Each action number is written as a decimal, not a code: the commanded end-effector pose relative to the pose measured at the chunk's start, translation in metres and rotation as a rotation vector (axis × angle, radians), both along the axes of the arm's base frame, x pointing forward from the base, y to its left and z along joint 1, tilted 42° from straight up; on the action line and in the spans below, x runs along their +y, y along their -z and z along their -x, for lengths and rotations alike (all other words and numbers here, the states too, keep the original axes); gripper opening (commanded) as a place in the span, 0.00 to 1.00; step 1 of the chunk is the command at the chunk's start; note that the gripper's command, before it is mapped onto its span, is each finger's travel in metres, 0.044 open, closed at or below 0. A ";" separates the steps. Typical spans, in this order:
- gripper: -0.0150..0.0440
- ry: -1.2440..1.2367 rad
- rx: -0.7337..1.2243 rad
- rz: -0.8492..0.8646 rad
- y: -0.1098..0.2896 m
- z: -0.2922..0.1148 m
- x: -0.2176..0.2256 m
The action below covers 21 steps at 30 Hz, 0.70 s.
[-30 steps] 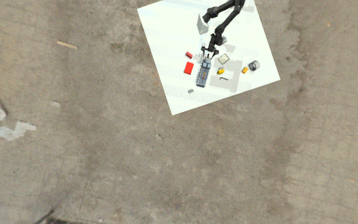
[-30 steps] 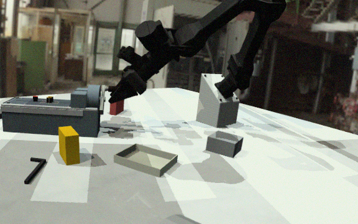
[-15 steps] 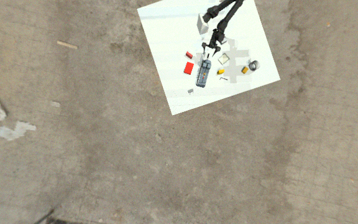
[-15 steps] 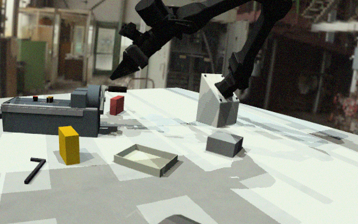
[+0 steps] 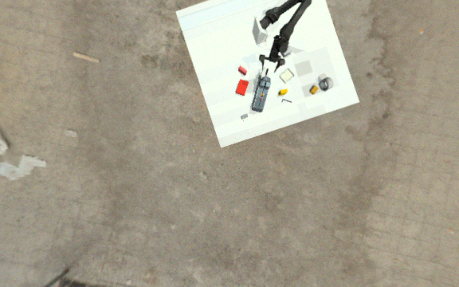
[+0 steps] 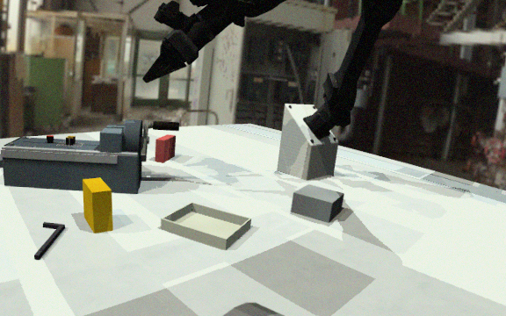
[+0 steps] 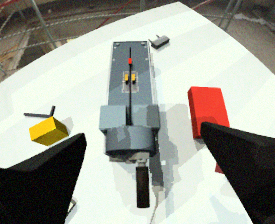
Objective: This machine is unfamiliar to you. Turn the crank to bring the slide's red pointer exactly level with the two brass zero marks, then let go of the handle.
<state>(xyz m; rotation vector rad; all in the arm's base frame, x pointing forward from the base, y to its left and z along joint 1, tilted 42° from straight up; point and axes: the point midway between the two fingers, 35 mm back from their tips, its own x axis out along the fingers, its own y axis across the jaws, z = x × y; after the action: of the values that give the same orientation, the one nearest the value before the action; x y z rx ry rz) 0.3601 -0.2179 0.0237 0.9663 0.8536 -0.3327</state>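
Note:
The grey machine lies on the white table. Its black crank handle sticks out from the round housing at one end. On top, the slide's red pointer stands apart from the two brass marks, on the side away from the crank. My gripper is open and empty. It hangs above and behind the handle, clear of it.
A red block and a smaller red block lie beside the machine. A yellow block, an Allen key, a shallow tray, a grey block and the arm's base wedge are nearby.

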 end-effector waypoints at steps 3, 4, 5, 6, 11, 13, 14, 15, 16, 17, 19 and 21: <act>1.00 -0.073 -0.037 0.000 0.005 -0.021 -0.017; 1.00 -0.085 -0.044 0.000 0.007 -0.025 -0.019; 1.00 -0.096 -0.050 0.000 0.008 -0.028 -0.022; 1.00 -0.108 -0.057 0.000 0.010 -0.031 -0.024; 1.00 -0.163 -0.091 0.001 0.018 -0.046 -0.037; 1.00 -0.185 -0.105 0.002 0.022 -0.052 -0.042; 1.00 -0.196 -0.112 0.003 0.024 -0.054 -0.045; 1.00 -0.207 -0.120 0.003 0.026 -0.057 -0.047; 1.00 -0.217 -0.127 0.004 0.028 -0.060 -0.049; 1.00 -0.228 -0.135 0.005 0.030 -0.062 -0.052; 1.00 -0.249 -0.151 0.006 0.034 -0.067 -0.056; 1.00 -0.249 -0.151 0.006 0.036 -0.067 -0.056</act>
<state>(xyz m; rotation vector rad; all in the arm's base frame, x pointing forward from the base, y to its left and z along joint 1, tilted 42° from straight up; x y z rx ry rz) 0.4224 -0.2711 -0.0085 0.8675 0.8297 -0.0758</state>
